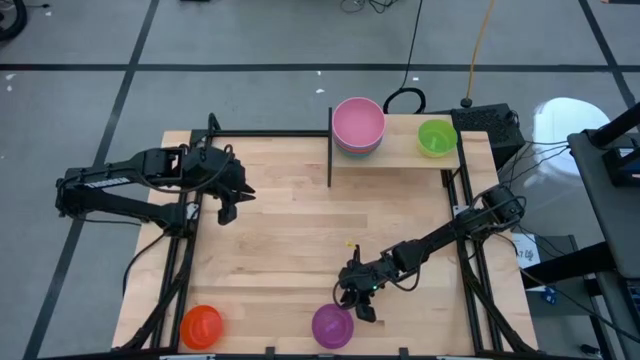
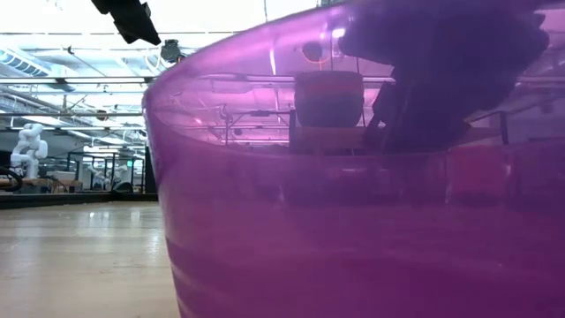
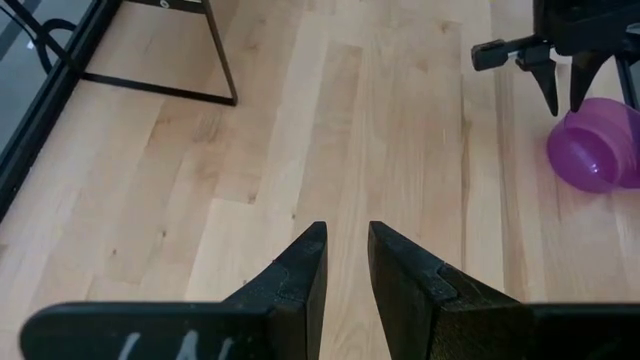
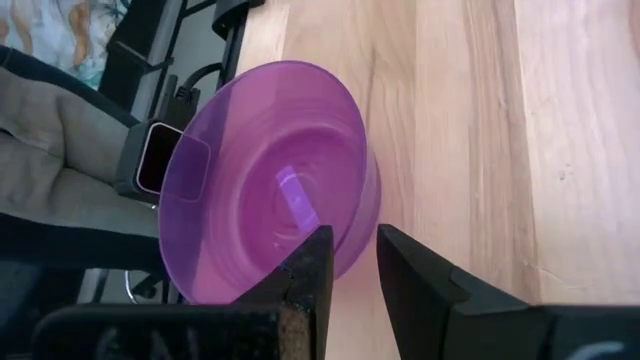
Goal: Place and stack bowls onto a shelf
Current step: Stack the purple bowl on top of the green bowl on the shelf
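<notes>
The purple bowl (image 1: 332, 326) sits by the table's near edge and fills the low view (image 2: 353, 203). My right gripper (image 1: 357, 303) (image 4: 355, 232) is at its right rim, part open, not yet closed on it. My left gripper (image 1: 228, 208) (image 3: 347, 228) hovers part open over the left part of the table, touching nothing. An orange-red bowl (image 1: 201, 326) rests on the near left corner. On the shelf (image 1: 400, 152) at the far side, a stack topped by the pink bowl (image 1: 358, 124) stands beside a green bowl (image 1: 436, 137). My right gripper's open fingers are about the purple bowl's wall at the rim (image 4: 354, 248), on the side nearest the arm. One finger (image 4: 315, 265) is inside the bowl and the other (image 4: 405, 265) outside. The fingers slant down from the table's right. Whether the base is off the table, I cannot tell.
The shelf's black posts (image 1: 330, 150) stand at the far middle of the table. A black frame (image 1: 185, 270) runs along the left and right sides. Bare wood (image 1: 290, 240) lies between the shelf and the purple bowl. Cables and a box (image 1: 485, 120) sit by the far right corner.
</notes>
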